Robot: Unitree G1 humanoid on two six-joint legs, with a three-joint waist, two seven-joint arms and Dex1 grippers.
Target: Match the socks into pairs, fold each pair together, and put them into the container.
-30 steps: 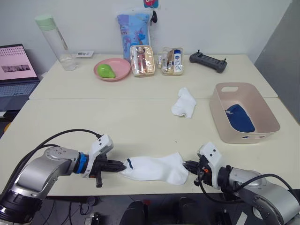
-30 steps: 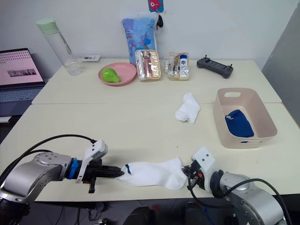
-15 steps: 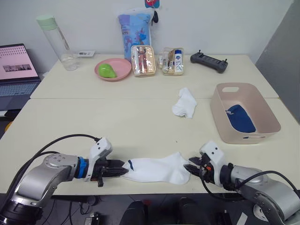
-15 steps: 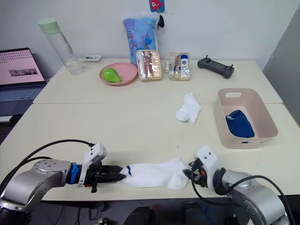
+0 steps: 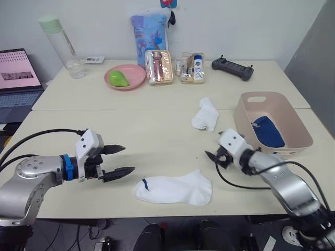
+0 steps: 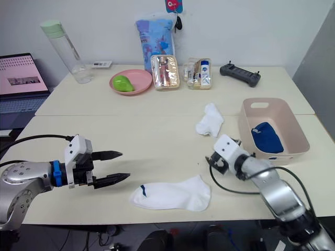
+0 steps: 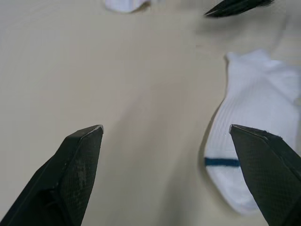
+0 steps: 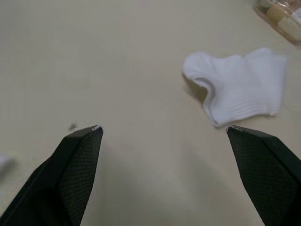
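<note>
A white sock [image 5: 172, 189] with a dark toe mark lies flat near the table's front edge, free of both grippers. My left gripper [image 5: 127, 159] hovers open just left of its toe; the left wrist view has the sock [image 7: 254, 155] beside one finger. My right gripper [image 5: 213, 158] is open, above and to the right of the sock's cuff end. A second white sock [image 5: 205, 115] lies crumpled further back, and it appears ahead of the open fingers as the sock [image 8: 240, 84] in the right wrist view. The pale pink container [image 5: 242, 130] at right holds a blue sock [image 5: 268, 132].
Along the back stand a round pink bowl [image 5: 124, 77] with a green item, a tall clear bottle [image 5: 63, 47], two clear pouches [image 5: 158, 67], a blue bag [image 5: 149, 31] and a black controller [image 5: 233, 68]. A laptop [image 5: 18, 78] sits at far left.
Both grippers went from shut on the flat white sock's ends to open and let it go. The left drew back to the left; the right lifted away toward the container.
</note>
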